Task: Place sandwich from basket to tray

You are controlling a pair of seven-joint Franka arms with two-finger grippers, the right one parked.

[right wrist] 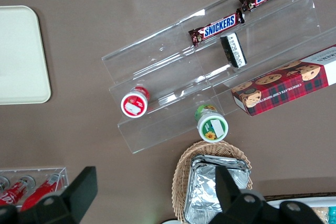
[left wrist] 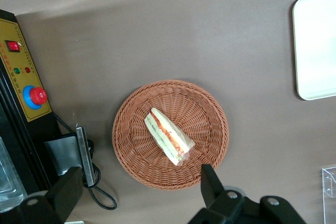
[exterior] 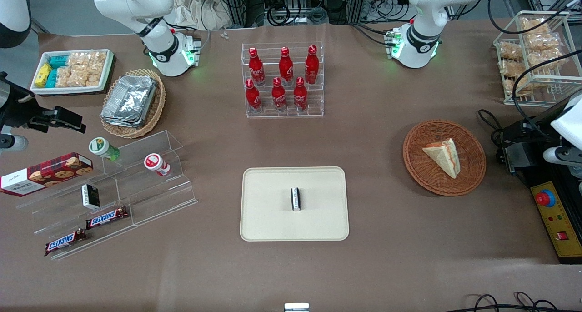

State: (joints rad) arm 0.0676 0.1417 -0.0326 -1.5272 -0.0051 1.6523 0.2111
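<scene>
sandwich (exterior: 443, 156) in basket (exterior: 473, 175), right-centre of front frame | gripper (left wrist: 142, 192) spread, high up, right of basket | bare table up to tray (exterior: 273, 225) | wrist view also shows fingers (left wrist: 211, 182)

On the counter (exterior: 363, 266) we count one sandwich (exterior: 443, 155) in one reddish-brown basket (exterior: 473, 166), one beige tray (exterior: 273, 221) carrying one small black-and-white packet (exterior: 296, 198), and six red bottles (exterior: 284, 79) in one clear rack (exterior: 318, 109). We also count two Snickers bars (exterior: 86, 230), two small capped jars (exterior: 129, 156), one cookie box (exterior: 45, 172) and one tan basket (exterior: 157, 107) of foil containers. We see two tools, one at the left and one to the right of the sandwich's basket with its two fingers spread wide.
</scene>
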